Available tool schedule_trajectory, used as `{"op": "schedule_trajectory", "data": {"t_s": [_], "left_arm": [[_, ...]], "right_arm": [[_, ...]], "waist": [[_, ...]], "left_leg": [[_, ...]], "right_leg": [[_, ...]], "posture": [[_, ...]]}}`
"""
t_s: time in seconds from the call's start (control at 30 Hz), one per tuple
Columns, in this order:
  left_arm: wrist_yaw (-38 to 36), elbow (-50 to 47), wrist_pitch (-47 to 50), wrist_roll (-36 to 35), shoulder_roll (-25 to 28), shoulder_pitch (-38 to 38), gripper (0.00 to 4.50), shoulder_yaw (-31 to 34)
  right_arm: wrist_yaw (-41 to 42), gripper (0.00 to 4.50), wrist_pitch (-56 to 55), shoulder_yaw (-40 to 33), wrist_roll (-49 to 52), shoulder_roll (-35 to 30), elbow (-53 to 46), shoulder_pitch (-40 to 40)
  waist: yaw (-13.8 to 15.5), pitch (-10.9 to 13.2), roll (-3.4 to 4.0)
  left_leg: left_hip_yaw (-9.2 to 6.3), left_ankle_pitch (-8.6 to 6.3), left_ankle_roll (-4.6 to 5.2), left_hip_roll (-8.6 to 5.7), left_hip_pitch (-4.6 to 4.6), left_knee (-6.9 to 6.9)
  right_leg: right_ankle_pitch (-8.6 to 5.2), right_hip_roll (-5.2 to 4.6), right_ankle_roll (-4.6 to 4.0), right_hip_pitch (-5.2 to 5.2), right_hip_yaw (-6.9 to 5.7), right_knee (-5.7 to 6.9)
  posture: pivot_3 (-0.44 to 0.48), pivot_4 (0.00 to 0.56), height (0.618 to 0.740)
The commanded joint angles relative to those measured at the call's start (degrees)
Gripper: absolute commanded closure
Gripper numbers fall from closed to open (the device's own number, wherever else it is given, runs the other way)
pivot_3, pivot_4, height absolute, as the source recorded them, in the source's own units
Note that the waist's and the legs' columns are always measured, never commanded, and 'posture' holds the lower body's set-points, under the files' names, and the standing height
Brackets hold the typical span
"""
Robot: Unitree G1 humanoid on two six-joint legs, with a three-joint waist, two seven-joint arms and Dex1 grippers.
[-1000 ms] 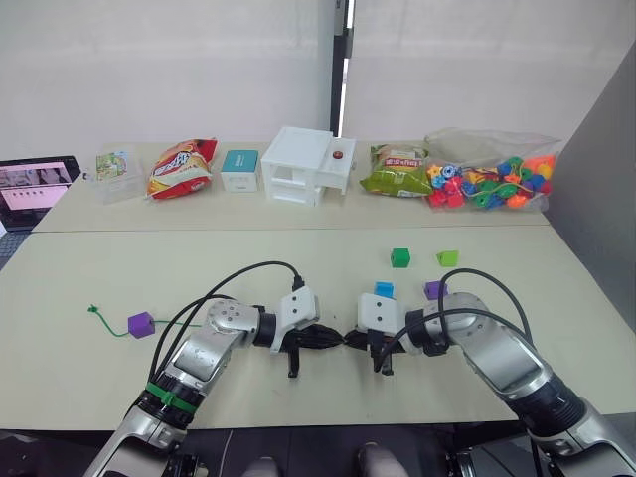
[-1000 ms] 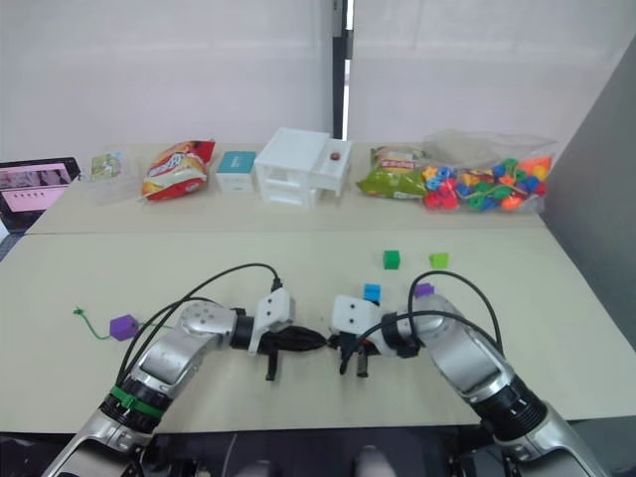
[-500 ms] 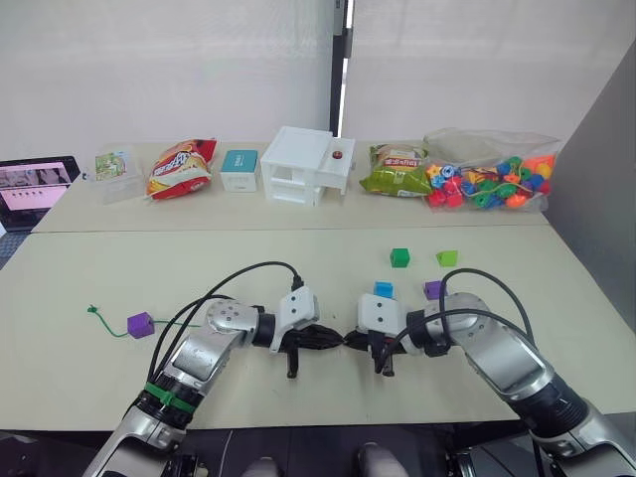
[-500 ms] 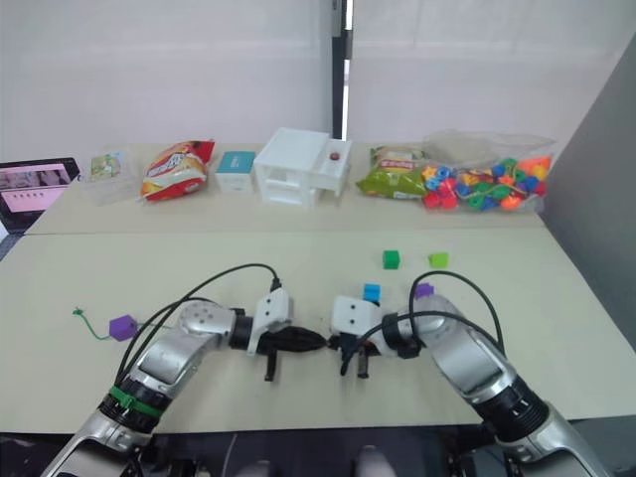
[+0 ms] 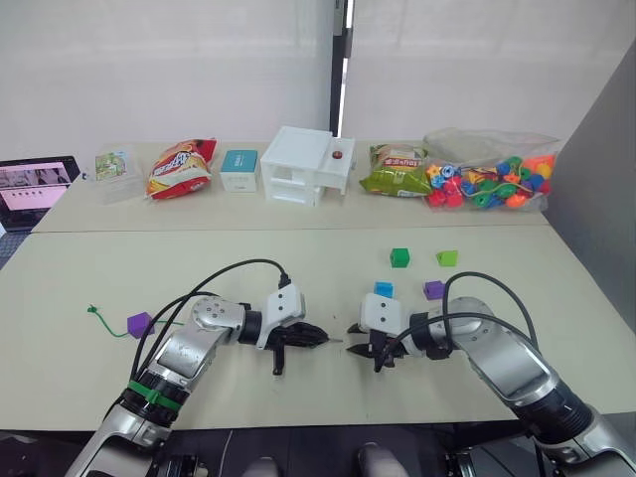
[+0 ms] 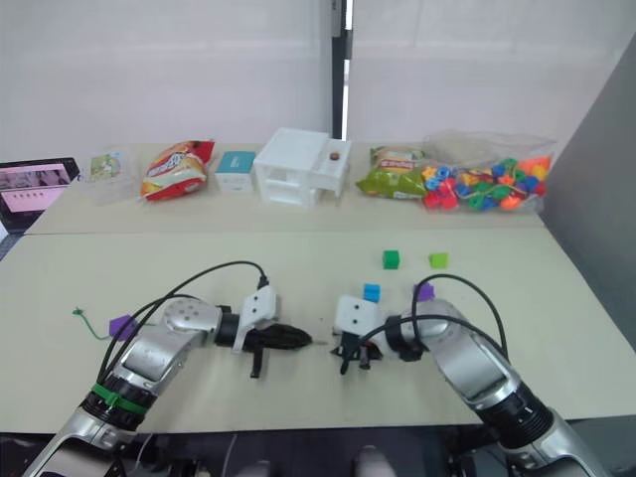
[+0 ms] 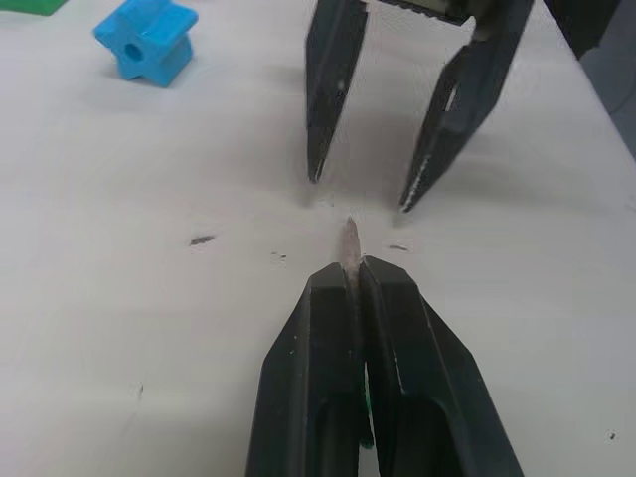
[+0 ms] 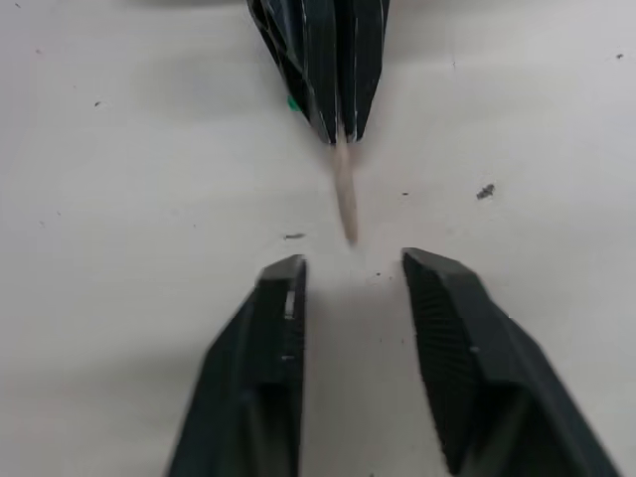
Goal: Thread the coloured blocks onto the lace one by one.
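Most of the lace is hidden behind the left arm. Left gripper pinches the lace's greyish tip; right gripper faces it, fingers spread, touching nothing. Beyond lie the blue block, one purple block, and two green blocks.

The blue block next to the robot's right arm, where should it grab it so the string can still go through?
Probably by two opposite side bumps of the blue block, coming down from above. It is star-shaped and lies on the table with its hole pointing sideways, so jaws on the sides leave the hole free for the lace tip, which the left gripper holds.
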Motion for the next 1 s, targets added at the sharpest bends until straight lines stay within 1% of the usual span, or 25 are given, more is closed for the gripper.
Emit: {"op": "schedule_trajectory", "data": {"t_s": [0.03, 0.17, 0.27, 0.33, 0.4, 0.47, 0.53, 0.6, 0.63, 0.7, 0.77, 0.9, 1.0], "left_arm": [[-0.42, -0.87, 0.14, -0.66, -0.13, -0.59, 4.50, 0.85], [-0.36, -0.82, 0.60, -1.56, -0.65, -0.89, 4.50, 1.53], [-0.42, -1.61, 1.12, -2.53, -0.58, -0.46, 4.50, 2.34], [-0.63, -2.27, 1.27, -3.30, -0.20, 0.24, 4.50, 3.33], [-0.46, -3.18, 1.72, -3.89, 0.39, 0.75, 4.50, 4.09], [-0.52, -4.27, 2.17, -4.46, 1.01, 1.11, 4.50, 4.61], [-0.13, -5.22, 2.68, -4.97, 1.18, 1.46, 4.50, 5.40], [-0.12, -5.84, 2.90, -5.26, 1.39, 1.82, 4.50, 6.00], [0.00, -6.48, 3.40, -5.89, 1.50, 2.13, 4.50, 6.62], [0.06, -7.44, 4.18, -6.88, 1.83, 2.59, 4.50, 7.36], [0.33, -8.22, 5.04, -7.40, 2.06, 2.96, 4.50, 7.75], [0.89, -9.94, 6.49, -7.98, 2.41, 3.59, 4.50, 7.91], [1.26, -10.98, 7.37, -8.19, 2.57, 3.73, 4.50, 7.70]], "right_arm": [[-0.64, 1.43, 0.10, -2.71, 0.65, -1.00, -1.90, 0.71], [-1.32, 0.02, 1.04, -5.38, 1.68, -2.03, -2.96, 2.48], [-3.04, 0.02, 3.62, -10.40, 3.75, -2.58, -4.99, 5.87], [-6.65, 0.02, 5.82, -17.54, 5.56, -1.84, -7.45, 11.35], [-11.03, 0.02, 8.62, -23.84, 7.90, 1.27, -11.34, 17.19], [-14.94, 0.02, 11.01, -27.11, 9.50, 4.98, -15.68, 21.90], [-19.66, 0.02, 11.72, -29.22, 9.62, 9.26, -20.09, 27.80], [-23.22, 0.02, 12.10, -30.12, 9.34, 11.86, -22.51, 30.74], [-27.22, 0.02, 11.22, -31.17, 8.53, 15.40, -23.68, 32.92], [-32.29, 0.02, 10.31, -32.24, 8.03, 20.05, -25.30, 35.63], [-35.60, 0.02, 8.84, -32.54, 7.18, 22.71, -25.35, 36.30], [-39.57, 0.02, 6.55, -34.23, 6.90, 24.83, -23.75, 34.70], [-41.15, 0.02, 5.70, -35.68, 6.93, 24.26, -19.79, 29.73]], "waist": [[0.01, 0.00, 0.00], [0.18, 0.00, 0.00], [0.19, 0.00, 0.00], [0.26, 0.00, 0.00], [0.56, -0.01, -0.02], [0.71, -0.01, -0.01], [0.53, -0.01, 0.00], [0.50, -0.01, 0.00], [0.39, -0.01, 0.00], [0.29, -0.02, 0.01], [0.12, -0.02, 0.01], [-0.03, -0.02, 0.02], [-0.11, -0.02, 0.02]], "left_leg": [[0.00, 0.00, 0.00, 0.00, -0.01, 0.00], [0.00, 0.00, 0.00, -0.01, -0.02, 0.01], [0.01, 0.00, 0.00, 0.00, -0.03, 0.00], [0.00, 0.00, 0.00, 0.00, -0.04, 0.00], [-0.02, 0.00, 0.00, 0.00, -0.06, -0.02], [-0.02, 0.00, 0.00, 0.00, -0.07, -0.04], [0.00, 0.00, 0.01, 0.02, -0.03, -0.06], [-0.02, 0.00, 0.00, 0.02, -0.02, -0.08], [0.01, 0.00, 0.00, 0.02, -0.02, -0.05], [0.03, 0.00, -0.01, 0.02, -0.02, -0.06], [0.03, 0.00, -0.01, 0.02, 0.03, -0.07], [0.06, 0.01, -0.02, 0.03, 0.04, -0.07], [0.06, 0.01, -0.02, 0.03, 0.06, -0.09]], "right_leg": [[0.00, 0.00, 0.00, 0.00, 0.00, -0.01], [0.00, -0.01, 0.00, 0.01, 0.00, -0.04], [0.00, -0.01, 0.00, 0.01, 0.00, -0.04], [0.00, -0.01, 0.00, 0.00, 0.00, -0.04], [0.00, -0.01, 0.00, 0.01, -0.01, -0.05], [0.00, -0.01, 0.00, -0.02, 0.00, -0.06], [0.00, 0.02, 0.00, -0.02, 0.02, -0.04], [0.00, 0.02, 0.00, 0.00, 0.01, -0.03], [0.00, 0.00, 0.01, 0.00, 0.02, -0.04], [-0.01, 0.00, 0.01, 0.03, 0.04, -0.08], [-0.01, 0.01, 0.01, 0.02, 0.05, -0.05], [-0.01, 0.01, 0.02, 0.02, 0.05, -0.06], [-0.01, 0.01, 0.01, 0.03, 0.05, -0.06]], "posture": [[0.000, 0.150, 0.740], [0.000, 0.150, 0.740], [0.000, 0.150, 0.740], [0.000, 0.150, 0.740], [0.000, 0.150, 0.740], [0.000, 0.150, 0.740], [0.000, 0.150, 0.740], [0.000, 0.150, 0.740], [0.000, 0.150, 0.740], [0.000, 0.150, 0.740], [0.000, 0.150, 0.740], [0.000, 0.150, 0.740], [0.000, 0.150, 0.740]]}}
